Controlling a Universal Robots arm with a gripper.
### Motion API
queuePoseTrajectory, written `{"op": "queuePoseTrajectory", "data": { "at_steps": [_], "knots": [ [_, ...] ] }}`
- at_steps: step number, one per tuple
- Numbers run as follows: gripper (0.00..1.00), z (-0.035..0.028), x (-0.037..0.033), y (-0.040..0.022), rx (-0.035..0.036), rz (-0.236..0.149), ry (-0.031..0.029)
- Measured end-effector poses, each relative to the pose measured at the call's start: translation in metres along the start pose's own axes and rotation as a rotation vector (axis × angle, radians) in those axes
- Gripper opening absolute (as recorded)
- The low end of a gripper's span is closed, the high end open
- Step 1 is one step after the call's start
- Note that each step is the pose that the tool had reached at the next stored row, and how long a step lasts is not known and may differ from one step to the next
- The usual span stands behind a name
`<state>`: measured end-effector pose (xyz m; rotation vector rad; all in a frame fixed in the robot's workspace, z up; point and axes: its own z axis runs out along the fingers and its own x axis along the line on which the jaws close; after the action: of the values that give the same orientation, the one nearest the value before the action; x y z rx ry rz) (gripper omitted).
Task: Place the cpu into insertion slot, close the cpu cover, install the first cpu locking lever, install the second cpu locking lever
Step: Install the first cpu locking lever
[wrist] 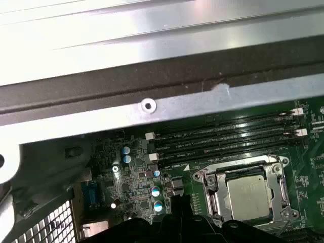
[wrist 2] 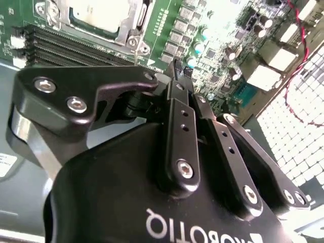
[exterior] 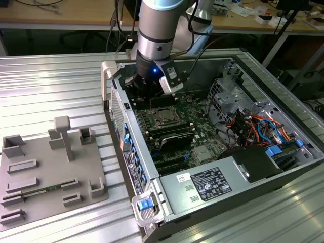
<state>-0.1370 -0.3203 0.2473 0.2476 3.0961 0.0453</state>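
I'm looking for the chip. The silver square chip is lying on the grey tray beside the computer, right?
No. The cpu is not on the grey tray; it sits in the insertion slot on the green board, as the first wrist view shows.

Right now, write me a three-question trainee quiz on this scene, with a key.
1. True or false: the cpu lies in the insertion slot.
2. The tool is over: A the ribbed table top; B the green board; C the orange cables.
3. Fill in: the grey tray lies on the exterior view's ___ of the computer case.
Key: 1 true; 2 B; 3 left.
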Motion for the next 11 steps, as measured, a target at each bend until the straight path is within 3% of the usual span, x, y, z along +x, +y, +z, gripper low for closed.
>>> {"op": "queuePoseTrajectory", "data": {
  "at_steps": [6,11],
  "knots": [
    [0.11,0.0003,-0.0002,0.0046,-0.0001,-0.002,0.0001],
    [0.11,0.0007,-0.0043,0.0063,-0.0002,-0.004,0.0002]
  ]
}}
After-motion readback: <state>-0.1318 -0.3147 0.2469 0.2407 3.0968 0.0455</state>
